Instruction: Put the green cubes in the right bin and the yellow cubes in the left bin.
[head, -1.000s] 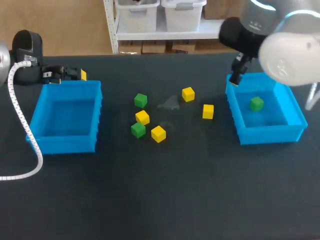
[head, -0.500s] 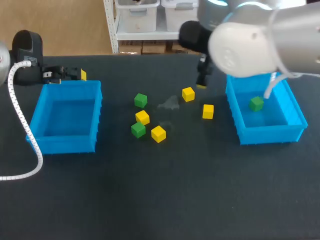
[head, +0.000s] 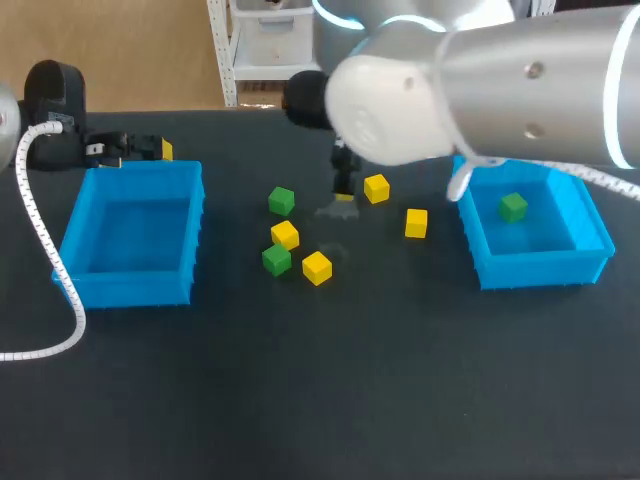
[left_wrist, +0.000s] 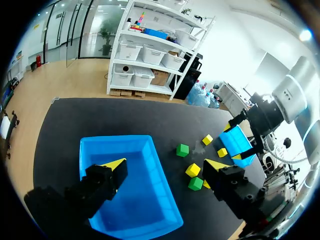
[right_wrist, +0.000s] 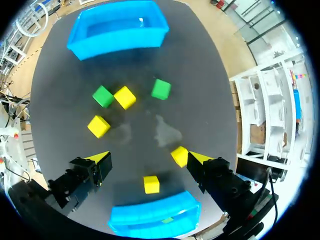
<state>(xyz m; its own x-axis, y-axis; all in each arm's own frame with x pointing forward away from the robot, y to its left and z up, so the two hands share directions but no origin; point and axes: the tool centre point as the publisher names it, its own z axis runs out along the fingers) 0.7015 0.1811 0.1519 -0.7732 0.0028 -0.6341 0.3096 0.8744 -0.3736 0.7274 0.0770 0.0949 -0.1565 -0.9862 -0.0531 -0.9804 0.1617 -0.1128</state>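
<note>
the right pincer (head: 343, 203) has swung off the right bin (head: 530, 268), where one green cube (head: 513, 207) already lies, and now hangs over the loose cubes mid-table, so i judge it is after its next pick. its fingers stand apart, nothing between them. a yellow cube (right_wrist: 179, 156) sits just beside one finger. the nearer loose green cube (right_wrist: 161, 89) lies further ahead, toward the left bin (right_wrist: 117, 27). the left pincer (left_wrist: 165, 164) hangs by that bin, likewise spread and empty.
</note>
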